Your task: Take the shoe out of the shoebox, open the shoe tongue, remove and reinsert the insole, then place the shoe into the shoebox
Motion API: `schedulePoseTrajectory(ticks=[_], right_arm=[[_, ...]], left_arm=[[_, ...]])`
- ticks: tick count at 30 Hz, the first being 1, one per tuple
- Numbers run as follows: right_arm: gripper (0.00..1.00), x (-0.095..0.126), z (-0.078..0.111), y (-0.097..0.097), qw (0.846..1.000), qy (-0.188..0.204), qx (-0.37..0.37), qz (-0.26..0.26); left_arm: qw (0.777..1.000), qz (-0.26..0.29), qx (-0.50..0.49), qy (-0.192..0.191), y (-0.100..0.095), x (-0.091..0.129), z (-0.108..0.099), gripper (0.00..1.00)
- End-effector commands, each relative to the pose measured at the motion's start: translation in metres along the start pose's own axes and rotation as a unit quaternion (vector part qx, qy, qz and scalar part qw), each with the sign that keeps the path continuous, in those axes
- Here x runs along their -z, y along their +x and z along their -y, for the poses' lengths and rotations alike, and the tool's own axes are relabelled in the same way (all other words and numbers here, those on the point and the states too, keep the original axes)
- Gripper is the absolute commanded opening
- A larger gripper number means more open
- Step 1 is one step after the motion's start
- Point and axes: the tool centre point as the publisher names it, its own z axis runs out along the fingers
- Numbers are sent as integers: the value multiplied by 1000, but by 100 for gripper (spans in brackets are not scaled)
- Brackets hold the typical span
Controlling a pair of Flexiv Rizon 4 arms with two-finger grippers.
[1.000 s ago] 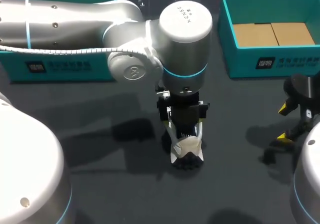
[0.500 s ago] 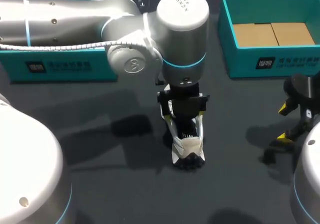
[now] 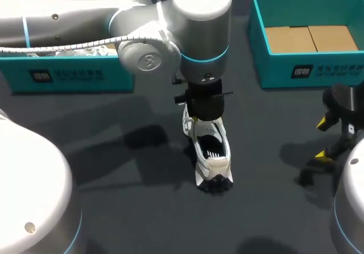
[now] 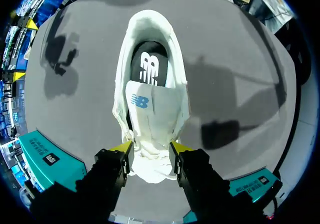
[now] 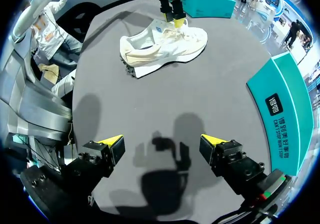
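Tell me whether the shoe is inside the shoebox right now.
No, the shoe stands on the dark table, out in the open beside the open shoebox.

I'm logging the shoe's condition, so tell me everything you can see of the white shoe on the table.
The shoe is white and fabric-looking, with a dark lugged sole and a black insole showing inside. It stands upright on its sole on the dark table, heel toward the head camera. The left gripper pinches its tongue from both sides.
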Motion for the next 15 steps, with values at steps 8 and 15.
schedulePoseTrajectory(ticks=[8, 15], right_arm=[[100, 1, 1, 2, 1000, 0, 0, 2], [100, 1, 1, 2, 1000, 0, 0, 2]], left_arm=[[999, 39, -6, 29, 3, 30, 4, 38], [998, 36, -16, 45, -5, 19, 14, 33]])
